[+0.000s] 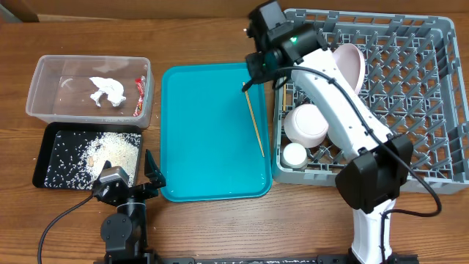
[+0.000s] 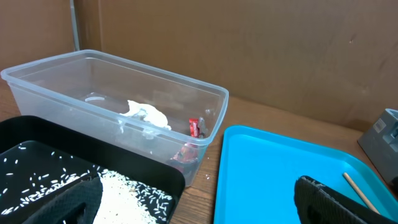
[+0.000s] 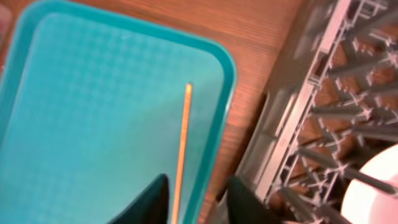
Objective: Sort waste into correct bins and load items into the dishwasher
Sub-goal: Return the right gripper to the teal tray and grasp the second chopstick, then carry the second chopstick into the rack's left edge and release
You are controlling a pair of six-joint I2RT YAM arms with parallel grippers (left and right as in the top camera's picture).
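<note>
Chopstick pickup looks to be the step here. The wooden chopstick (image 1: 255,123) lies flat on the teal tray (image 1: 205,147), along its right side, and runs from the far corner towards the near edge. The right gripper (image 1: 251,79) hangs over the far end. In the wrist view its fingers (image 3: 152,198) stand apart with the stick passing between them, closer to the left finger, and nothing is pinched yet.

To do this well, I'd centre the gap on the stick first, since closing off-centre could roll it sideways. Then go down until the tips nearly touch the tray and close square across the stick. A grip this near the end may let it droop or pivot, so lift slowly and keep it level. Carry it over the tray's lip into the grey dish rack (image 1: 381,12), just to the right, where the plate (image 1: 353,62), a bowl (image 1: 306,123) and the cup (image 1: 294,154) sit.

The left gripper (image 1: 152,174) rests near the black tray, spread wide and empty.
</note>
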